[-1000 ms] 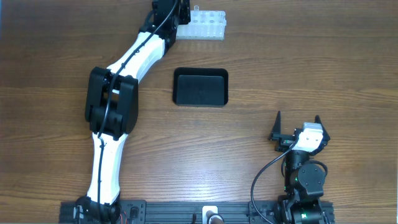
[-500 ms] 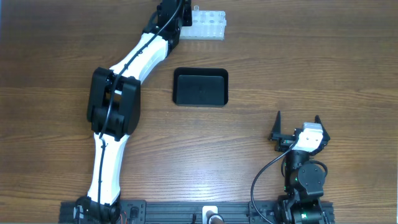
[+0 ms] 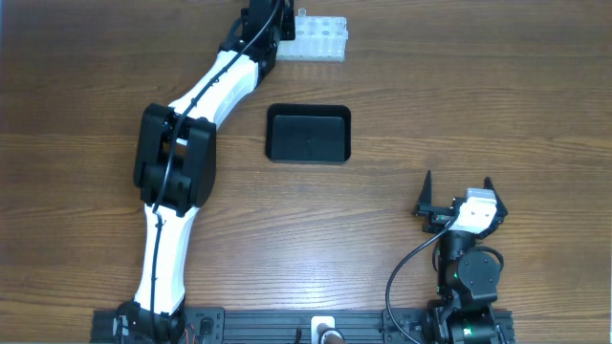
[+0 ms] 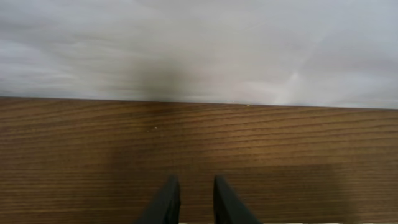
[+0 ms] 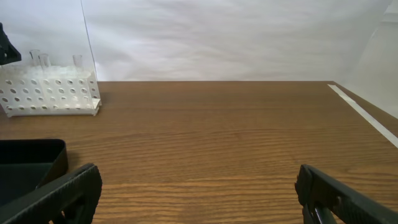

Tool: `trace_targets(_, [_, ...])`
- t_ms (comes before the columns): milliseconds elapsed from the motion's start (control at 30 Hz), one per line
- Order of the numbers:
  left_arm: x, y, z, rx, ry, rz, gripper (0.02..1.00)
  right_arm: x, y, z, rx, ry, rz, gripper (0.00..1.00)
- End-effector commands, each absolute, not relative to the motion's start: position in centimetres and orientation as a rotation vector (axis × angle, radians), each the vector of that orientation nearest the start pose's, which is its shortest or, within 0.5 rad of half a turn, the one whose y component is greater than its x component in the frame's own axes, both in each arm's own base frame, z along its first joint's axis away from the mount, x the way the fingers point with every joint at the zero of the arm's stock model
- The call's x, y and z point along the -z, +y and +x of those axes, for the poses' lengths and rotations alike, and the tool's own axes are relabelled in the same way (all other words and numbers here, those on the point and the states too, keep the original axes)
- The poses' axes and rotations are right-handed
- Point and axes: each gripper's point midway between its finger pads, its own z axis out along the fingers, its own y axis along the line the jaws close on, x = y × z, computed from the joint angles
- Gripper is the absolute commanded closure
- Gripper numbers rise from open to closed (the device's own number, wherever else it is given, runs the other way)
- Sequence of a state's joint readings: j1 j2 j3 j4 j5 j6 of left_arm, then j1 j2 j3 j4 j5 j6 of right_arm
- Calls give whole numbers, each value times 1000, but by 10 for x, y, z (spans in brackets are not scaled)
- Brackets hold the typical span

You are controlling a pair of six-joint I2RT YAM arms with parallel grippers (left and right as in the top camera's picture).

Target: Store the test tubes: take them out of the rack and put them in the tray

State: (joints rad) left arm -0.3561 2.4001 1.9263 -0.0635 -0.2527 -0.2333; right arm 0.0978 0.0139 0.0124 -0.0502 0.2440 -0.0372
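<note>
Beside left gripper (image 4: 194,182), the rack (image 3: 319,38).

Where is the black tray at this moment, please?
In the top view the black tray lies near the middle of the table, just nearer the arms' bases than the white rack at the far edge.

Entry from my remote station: one brown wood-grain tabletop (image 3: 497,105). Resting directly on it I count:
- one white perforated test tube rack (image 3: 318,40), upright near the far edge, left of centre;
- one black rectangular tray (image 3: 308,136), flat, nearer the arm bases, apart from the rack.

One pale strip (image 5: 364,115) runs along the surface at the right side.
</note>
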Motion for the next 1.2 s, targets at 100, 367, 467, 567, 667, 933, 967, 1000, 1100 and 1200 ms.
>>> trace_targets(100, [-110, -189, 645, 67, 2079, -48, 886, -163, -19, 244, 158, 1619, 84, 9])
trace_targets(367, [-110, -190, 644, 68, 2078, -46, 915, -163, -19, 244, 158, 1619, 83, 9])
trace_targets(467, [-124, -190, 644, 76, 2061, -48, 917, -163, -19, 244, 158, 1619, 84, 7])
trace_targets(567, [-163, -193, 638, 78, 2015, -31, 923, -163, -19, 244, 158, 1619, 84, 9])
trace_targets(667, [-223, -194, 626, 43, 1933, -22, 923, -163, -19, 244, 158, 1619, 84, 9])
trace_targets(933, [-398, -201, 547, 23, 1704, 28, 923, -163, -19, 244, 158, 1619, 83, 7])
trace_targets(967, [-407, -204, 536, 33, 1706, 39, 925, -163, -19, 244, 158, 1619, 84, 9])
trace_targets(1000, [-412, -208, 525, 45, 1717, 49, 928, -163, -19, 244, 158, 1619, 84, 9])
trace_targets(1100, [-400, -216, 498, 87, 1821, 31, 941, -163, -19, 244, 158, 1619, 84, 9])
trace_targets(1200, [-354, -220, 479, 106, 2008, -27, 945, -163, -19, 244, 158, 1619, 83, 9])
